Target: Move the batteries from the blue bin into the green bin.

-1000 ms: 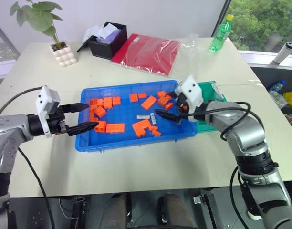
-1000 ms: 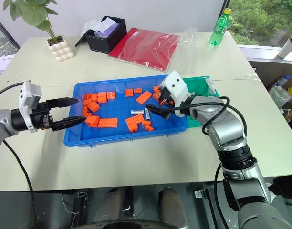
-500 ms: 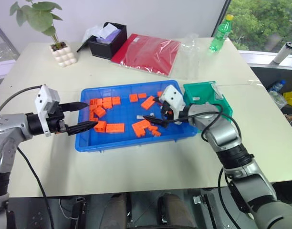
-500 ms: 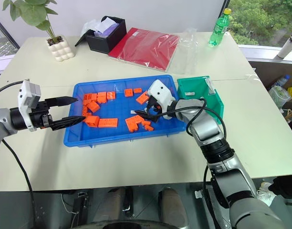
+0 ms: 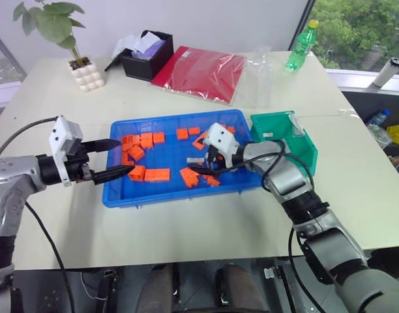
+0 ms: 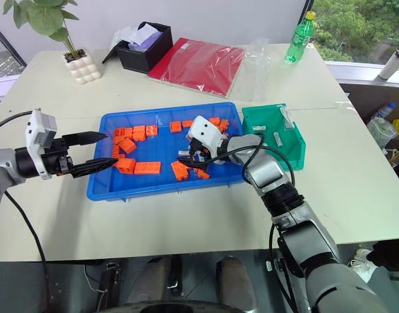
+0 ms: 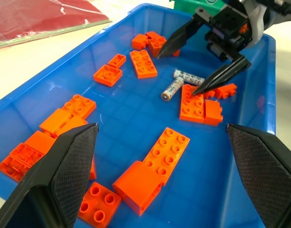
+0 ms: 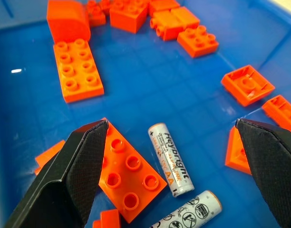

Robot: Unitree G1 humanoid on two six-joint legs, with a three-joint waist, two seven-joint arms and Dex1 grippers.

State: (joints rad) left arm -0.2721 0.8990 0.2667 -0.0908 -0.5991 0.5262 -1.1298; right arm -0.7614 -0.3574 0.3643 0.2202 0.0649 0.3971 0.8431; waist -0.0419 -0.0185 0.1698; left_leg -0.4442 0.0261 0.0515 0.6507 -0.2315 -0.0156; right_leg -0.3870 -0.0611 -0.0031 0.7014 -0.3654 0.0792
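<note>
Two batteries [image 8: 170,159] lie side by side on the floor of the blue bin [image 5: 173,197], among several orange blocks [image 5: 157,175]. My right gripper [image 5: 201,163] hangs open low over them, one finger on each side and nothing between its fingers. The left wrist view shows the same batteries [image 7: 173,88] under that gripper [image 7: 177,74]. The green bin [image 5: 297,147] stands against the blue bin's right end, with a few small pale pieces [image 6: 276,137] on its floor. At the blue bin's left rim my left gripper [image 5: 126,156] is open and empty, pointing in over the blocks.
Behind the bins lie a red plastic pouch [image 5: 203,72], a clear bag [image 5: 257,75], a black box of papers [image 5: 146,55], a potted plant [image 5: 82,65] and a green bottle [image 5: 300,45]. Bare tabletop runs along the front edge.
My right gripper has swung left and down, from beside the green bin to low over the batteries in the blue bin, staying open. The left gripper has kept still.
</note>
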